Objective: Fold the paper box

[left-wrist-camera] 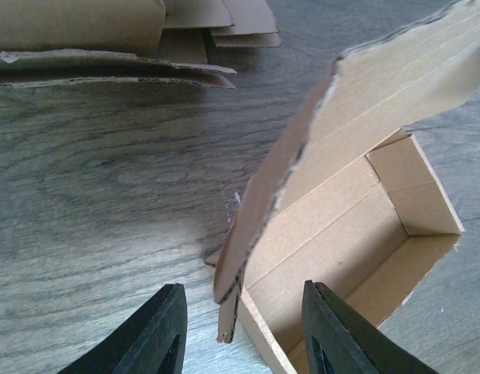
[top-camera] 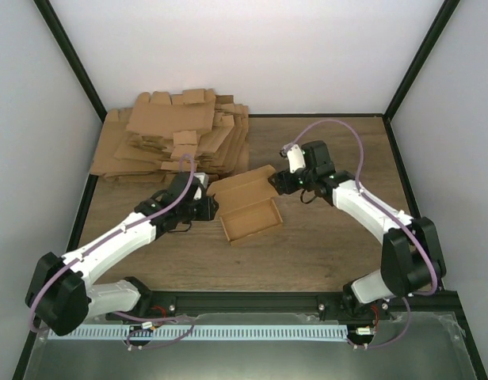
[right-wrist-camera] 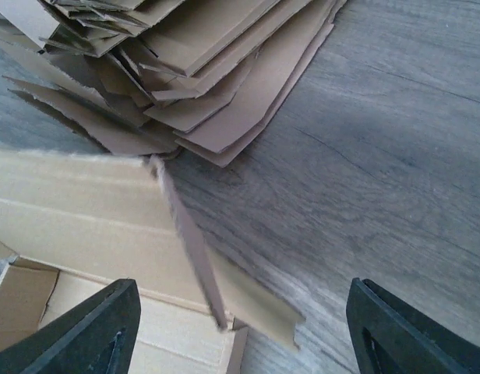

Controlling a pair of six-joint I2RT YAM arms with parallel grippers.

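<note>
We find the left tool (left-wrist-camera: 241, 300) apart, straddling the lid flap (left-wrist-camera: 302, 179) unclamped. The right tool (right-wrist-camera: 244, 288) is apart and empty at 2 o'clock of the paper box (top-camera: 248, 210), mid-worktop (top-camera: 323, 245). We advise gripping the flap squarely, then folding.

Bright and even, soft shadow on worktop (left-wrist-camera: 84, 273) just ahead of left fingers (left-wrist-camera: 158, 335), fingers themselves slightly blurred.

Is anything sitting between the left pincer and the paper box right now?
Nothing visible does. The left pincer straddles the near corner of the paper box, with the raised lid's edge standing between its open fingers. The pile of flat blanks lies farther back, out of that gap.
</note>
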